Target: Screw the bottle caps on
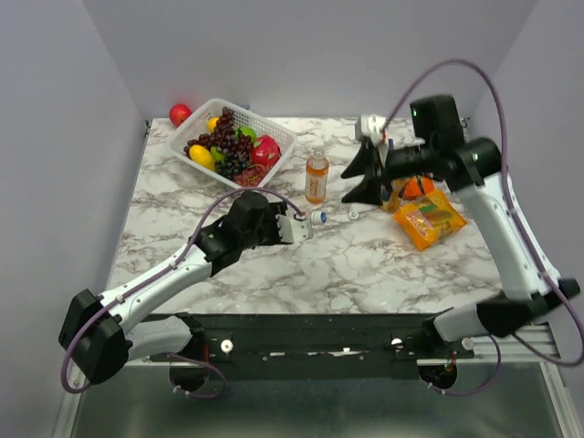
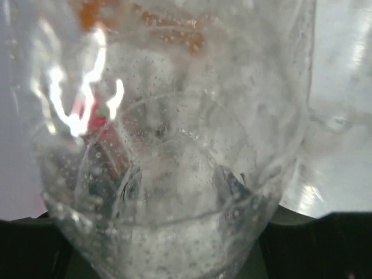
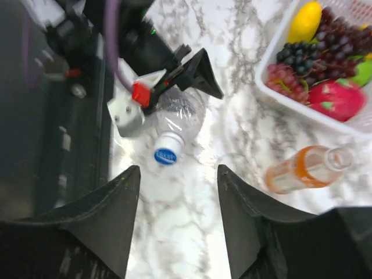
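- Marble table (image 1: 365, 265) carried everything; the fruit basket (image 1: 278, 130) sat at the far left, well apart from the work, so it looked like clutter only.
- Left gripper (image 1: 299, 224) was clamped on the clear bottle (image 3: 180, 113), which it held tilted above the table with its neck toward the right arm. Judged purpose: bracing it so a cap could be twisted without the bottle spinning.
- Right gripper (image 3: 177, 174) hung above the table with its jaws spread wide and nothing between them. It pointed down at the bottle's neck, likely lined up for a cap.
- Snack packet (image 1: 429, 219) lay by the right arm and played no part.
- Orange bottle (image 1: 317, 178) stood upright mid-table, apart from both grippers. Its neck looked uncapped, so it still needed doing.
- White-and-blue cap (image 3: 167, 152) sat on the clear bottle's neck; couldn't tell how tight.
- Loose white cap (image 1: 353, 215) lay on the table just right of that neck, within easy reach of the right arm.
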Robot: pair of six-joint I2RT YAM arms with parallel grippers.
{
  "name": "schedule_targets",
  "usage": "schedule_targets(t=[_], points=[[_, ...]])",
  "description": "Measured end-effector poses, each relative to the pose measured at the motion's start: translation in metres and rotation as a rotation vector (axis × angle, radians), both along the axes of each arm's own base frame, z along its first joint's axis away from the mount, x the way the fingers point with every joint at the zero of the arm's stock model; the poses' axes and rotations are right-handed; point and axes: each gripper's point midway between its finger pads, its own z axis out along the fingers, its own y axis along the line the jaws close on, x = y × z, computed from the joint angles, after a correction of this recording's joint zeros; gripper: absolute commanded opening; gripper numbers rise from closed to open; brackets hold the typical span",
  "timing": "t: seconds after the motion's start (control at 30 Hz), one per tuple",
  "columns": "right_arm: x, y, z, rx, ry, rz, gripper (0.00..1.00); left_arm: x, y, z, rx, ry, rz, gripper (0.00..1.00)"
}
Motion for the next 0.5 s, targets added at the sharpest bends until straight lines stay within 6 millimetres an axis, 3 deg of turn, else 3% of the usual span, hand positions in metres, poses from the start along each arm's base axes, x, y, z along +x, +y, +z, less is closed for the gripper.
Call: schedule_targets(t=[0.17, 0.37, 0.5], points=[[-0.05, -0.014, -0.038, -0.08, -0.385, 0.165, 0.67, -0.027, -0.006, -0.015, 0.024, 0.237, -0.177, 0.0], [-0.04, -0.002, -0.058, -0.145, -0.6, 0.291, 0.67, -0.04, -0.02, -0.003, -0.014, 0.337, -0.312, 0.0], [-0.04, 0.013, -0.06, -0.142, -0.673, 0.357, 0.66, -0.046, -0.027, -0.002, -0.016, 0.376, -0.365, 0.0]])
